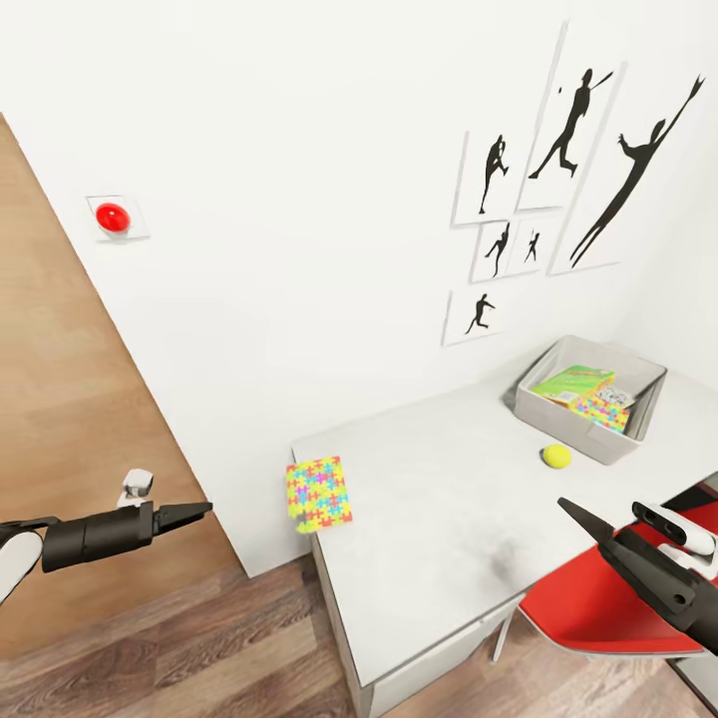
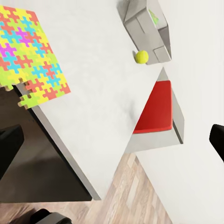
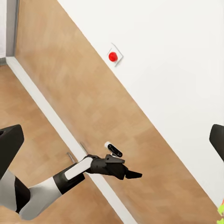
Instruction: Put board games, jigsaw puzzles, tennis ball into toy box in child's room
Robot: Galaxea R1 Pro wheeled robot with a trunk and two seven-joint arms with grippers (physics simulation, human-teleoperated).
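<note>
A multicoloured jigsaw puzzle (image 1: 317, 494) (image 2: 30, 56) lies on the far left corner of the table (image 1: 449, 529), overhanging its edge. The tennis ball (image 1: 556, 456) (image 2: 142, 57) rests on the tabletop just in front of the grey toy box (image 1: 638, 419) (image 2: 140, 23). Inside the box lie a green and yellow board game (image 1: 572, 384) and another bright flat item (image 1: 608, 409). My left gripper (image 1: 204, 511) (image 2: 112, 144) (image 3: 133, 175) hovers open, left of the table corner above the floor. My right gripper (image 1: 573, 511) (image 3: 112, 140) is open over the table's right front. The bed is out of view.
A red chair (image 1: 598, 598) (image 2: 156, 109) is tucked under the table's right side. A wood door (image 1: 60, 399) and a red wall button (image 1: 112, 215) (image 3: 112, 56) are at the left. Baseball silhouette pictures (image 1: 568, 140) hang above the table. Plank floor (image 1: 199, 648) lies in front.
</note>
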